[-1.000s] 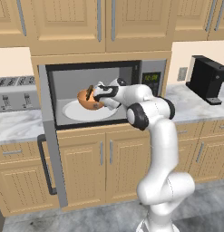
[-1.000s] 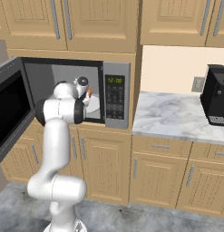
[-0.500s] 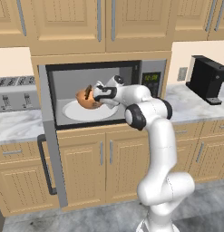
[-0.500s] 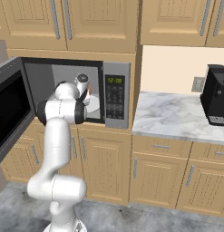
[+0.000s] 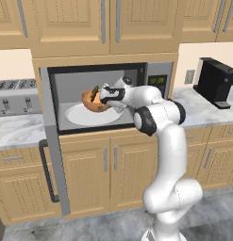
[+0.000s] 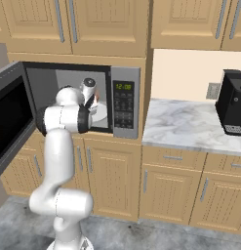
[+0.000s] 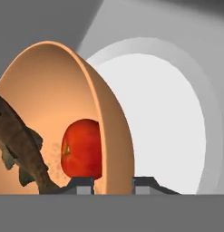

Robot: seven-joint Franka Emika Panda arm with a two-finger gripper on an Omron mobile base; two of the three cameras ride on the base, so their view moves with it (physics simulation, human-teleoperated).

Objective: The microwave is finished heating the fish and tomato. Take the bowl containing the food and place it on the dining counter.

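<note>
1. Hand view has the bowl (image 7: 50, 104) up close, its orange rim running between the two dark fingertips (image 7: 84, 183) of the pincer (image 7: 114, 185), one tip inside the bowl and one outside, so the pincer is clamped on the wall of the bowl.
2. Inside the bowl the tomato (image 7: 81, 148) sits just above the inner tip, and the fish (image 7: 20, 147) lies beside it, slanting across the bowl's floor.
3. Beyond the rim lies the white turntable plate (image 7: 163, 122).
4. Left base view shows the bowl (image 5: 93, 100) raised above the plate (image 5: 92, 115) inside the microwave (image 5: 106, 96), with the pincer (image 5: 104, 96) at its right rim.
5. Right base view has the microwave's door (image 6: 12, 117) swung wide open to the left.
6. A toaster (image 5: 16, 96) stands on the tabletop (image 5: 16, 129) left of the microwave; a black coffee machine (image 5: 217, 82) stands to the right.
</note>
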